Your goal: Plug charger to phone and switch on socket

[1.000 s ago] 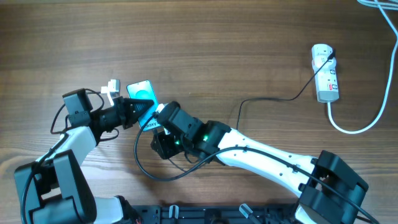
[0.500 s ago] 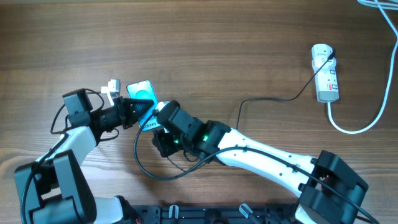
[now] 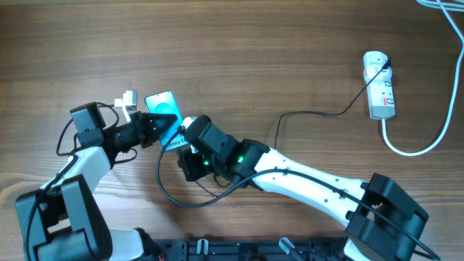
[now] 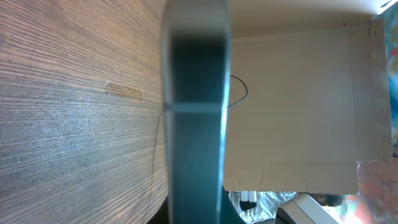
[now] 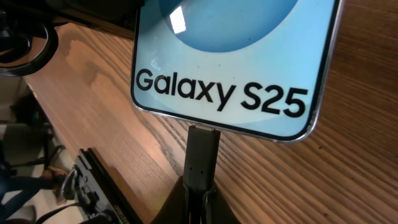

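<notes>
Right, the phone (image 5: 236, 56) fills my right wrist view, cyan screen up and lettered end toward me. On the overhead it sits over the left part of the desk (image 3: 275, 51). The plug tip (image 5: 202, 152) of the charger (image 3: 319, 113) stands square against the middle of that end edge, touching it. Whether it has entered the port at all, I cannot tell. My right pincer (image 5: 200, 198) is pressed together on the plug body just behind the tip. My left pincer (image 3: 154, 130) is clamped on the phone's near-left side, bracing it. The left wrist camera gives me only a dark blurred bar, so no help there.

For the push, I want it slow and straight along the phone's long axis, no twist, with the left arm as the counter-hold. I'll watch the plug's shoulder close up against the edge. If it stalls, I think easing back and re-centring beats forcing it, because the phone could slip in the left grip or the tip could bend. The thin black cable loops near my right arm, so I'd mind not to drag it.

The socket (image 3: 379, 85) lies far right, well apart, with the white cable (image 3: 428, 145) trailing nearer. Its switch comes after the plug is seated.
</notes>
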### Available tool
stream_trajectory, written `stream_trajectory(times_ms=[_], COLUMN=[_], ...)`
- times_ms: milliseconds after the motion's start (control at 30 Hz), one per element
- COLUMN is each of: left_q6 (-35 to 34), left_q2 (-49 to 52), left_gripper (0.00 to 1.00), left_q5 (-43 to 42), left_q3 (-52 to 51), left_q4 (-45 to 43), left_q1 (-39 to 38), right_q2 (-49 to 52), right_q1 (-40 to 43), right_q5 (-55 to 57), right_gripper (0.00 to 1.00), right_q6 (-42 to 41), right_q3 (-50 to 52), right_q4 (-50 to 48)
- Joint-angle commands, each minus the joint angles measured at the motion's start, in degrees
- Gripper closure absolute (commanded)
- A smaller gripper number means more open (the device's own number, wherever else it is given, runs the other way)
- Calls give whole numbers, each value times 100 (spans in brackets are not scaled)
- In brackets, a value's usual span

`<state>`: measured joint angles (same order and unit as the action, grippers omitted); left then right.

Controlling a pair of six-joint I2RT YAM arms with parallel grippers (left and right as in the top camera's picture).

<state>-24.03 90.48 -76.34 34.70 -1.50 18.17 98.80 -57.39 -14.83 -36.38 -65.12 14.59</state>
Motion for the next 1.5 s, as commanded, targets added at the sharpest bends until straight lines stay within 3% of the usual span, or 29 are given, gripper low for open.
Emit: stream_trajectory(times_ms=[0, 400, 1133, 1167, 1233, 1267, 1300, 1467], left_q6=[267, -61, -63, -63, -61, -61, -61, -61], left_q2=[-70, -70, -70, -70, -70, -70, -70, -70], left_gripper=[96, 96, 96, 96, 96, 96, 96, 96], left_q5=[-317, -323, -507, -507, -503, -485, -459, -389], left_q3=[-79, -79, -79, -79, -79, -79, -79, -79], left_q4=[109, 103, 57, 48, 37, 35, 35, -4], left_q1=[-70, -192, -192, -192, -192, -192, -192, -192], right_q2=[33, 33, 33, 33, 33, 31, 31, -313], right_q1=[260, 267, 267, 267, 267, 267, 269, 474], right_q5=[98, 332, 586, 584, 584, 584, 586, 590], right_gripper=[96, 96, 96, 87, 25, 10, 0, 0], right_q6=[35, 334, 404, 400, 326, 328, 345, 345], right_q3=[-155, -155, -155, -155, -155, -155, -155, -157], right_q4=[-400, -616, -922, -914, -846, -782, -723, 188])
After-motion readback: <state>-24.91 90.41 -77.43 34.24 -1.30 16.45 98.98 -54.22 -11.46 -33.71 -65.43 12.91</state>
